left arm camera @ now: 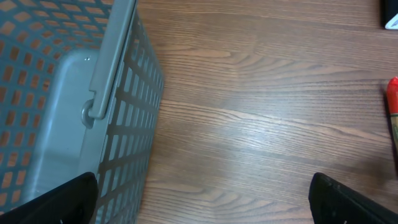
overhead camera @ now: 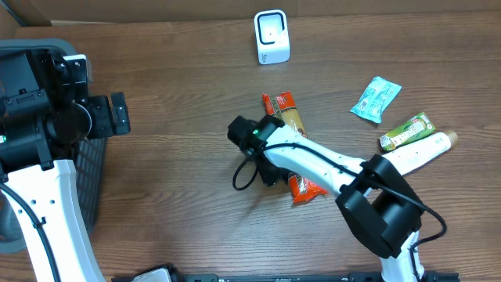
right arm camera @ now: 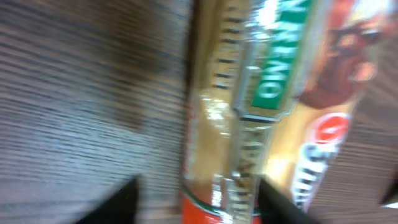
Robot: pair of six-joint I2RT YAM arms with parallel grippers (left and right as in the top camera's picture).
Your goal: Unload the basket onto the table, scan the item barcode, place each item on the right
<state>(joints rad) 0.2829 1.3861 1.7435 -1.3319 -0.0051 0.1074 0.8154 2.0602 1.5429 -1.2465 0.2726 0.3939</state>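
Blurred snack packet (right arm camera: 261, 124) lying on wooden table (right arm camera: 81, 93).

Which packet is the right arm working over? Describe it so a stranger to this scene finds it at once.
From the white scanner box at the far edge of the table, come toward mid-table, where the right arm reaches in. The packet lies partly under it: long, red-ended and tan, unlike the teal sachet, green pack and white tube.

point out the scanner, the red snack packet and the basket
white scanner (overhead camera: 272, 37), overhead view, its front face
red snack packet (overhead camera: 288, 116), overhead view, its tan upper part
basket (left arm camera: 113, 50), left wrist view, its grey rim
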